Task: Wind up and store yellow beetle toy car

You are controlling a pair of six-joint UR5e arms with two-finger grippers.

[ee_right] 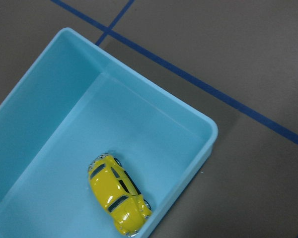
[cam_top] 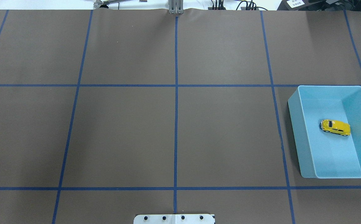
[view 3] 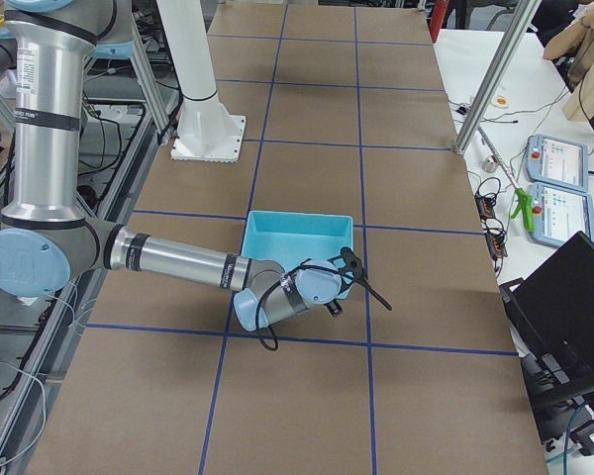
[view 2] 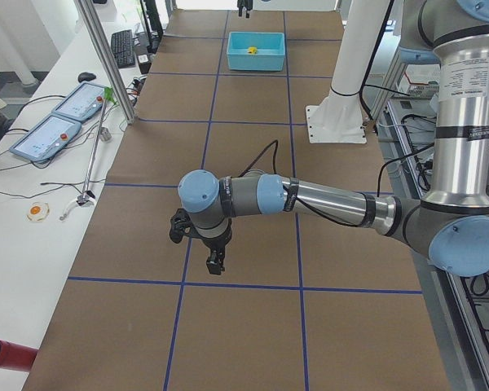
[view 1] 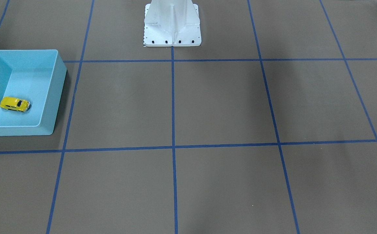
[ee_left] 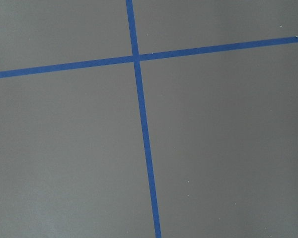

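The yellow beetle toy car (cam_top: 335, 127) stands on its wheels inside the blue bin (cam_top: 295, 133), one end close to a side wall, at our right end of the tabletop (cam_top: 224, 133). Our right gripper (view 3: 337, 305) hangs near the bin's rim. Our left gripper (view 2: 216, 262) hovers well apart over the tape lines (ee_left: 141, 114). The right one is spread open; we cannot tell whether the left is spread or pressed together. If we reach in, a finger may strike that wall, and the small rounded car could slip or roll away. Whether it is wound, we cannot tell.
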